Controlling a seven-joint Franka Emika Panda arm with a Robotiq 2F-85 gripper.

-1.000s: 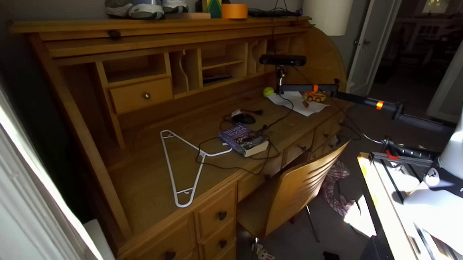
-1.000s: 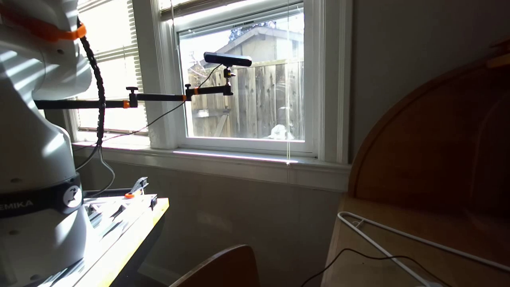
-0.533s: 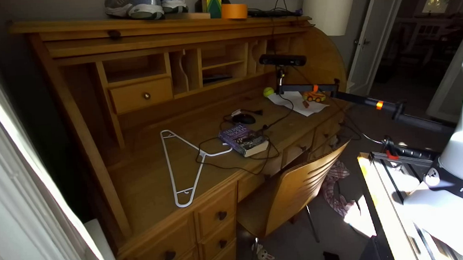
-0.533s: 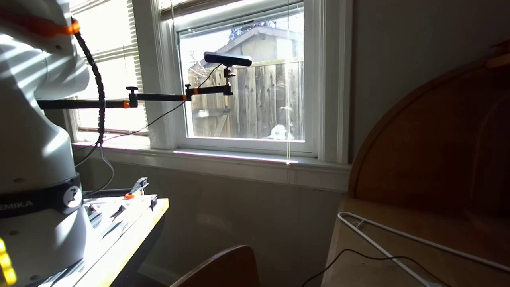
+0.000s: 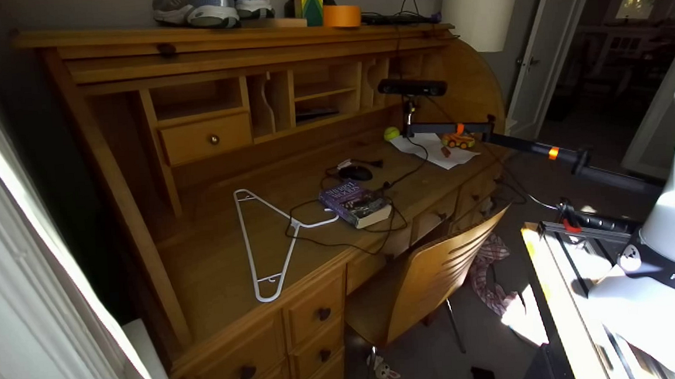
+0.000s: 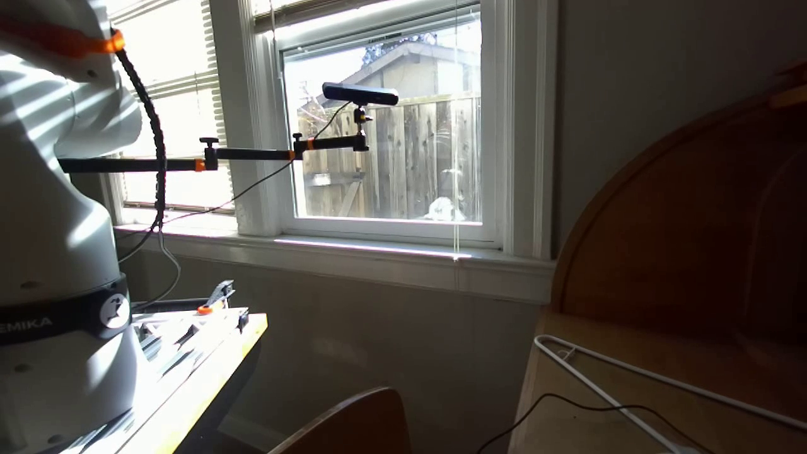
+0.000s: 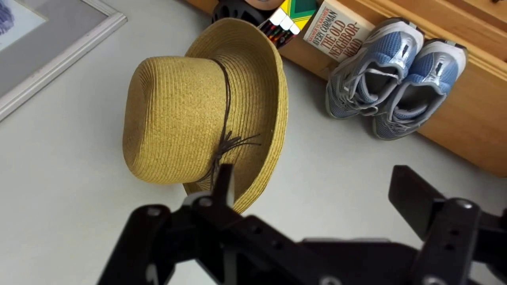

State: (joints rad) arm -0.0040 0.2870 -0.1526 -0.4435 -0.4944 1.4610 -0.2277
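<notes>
In an exterior view, the upper Panda arm (image 6: 31, 126) has shifted slightly left over the past second, along with its orange strap (image 6: 75, 44) and ribbed black cable (image 6: 153, 123); a yellow object seen at the lower-left edge half a second ago is gone.

We see a wooden roll-top desk (image 5: 271, 158) with pigeonholes (image 5: 325, 87) and drawers (image 5: 307, 311), a slat-backed chair (image 5: 431, 277) close to it on the grey floor (image 5: 424, 363), and a pale lampshade (image 5: 479, 22) near the desk's far end. A white door (image 5: 549, 53) stands open to a dim room (image 5: 596, 103). In an exterior view we look through a white-framed window (image 6: 410, 126) at a wooden fence (image 6: 410, 176); sunlight (image 6: 353, 247) streaks the sill (image 6: 403, 261) and glows through blinds (image 6: 183, 113). A framed picture (image 7: 51, 35) hangs on the pale wall (image 7: 332, 174).
</notes>
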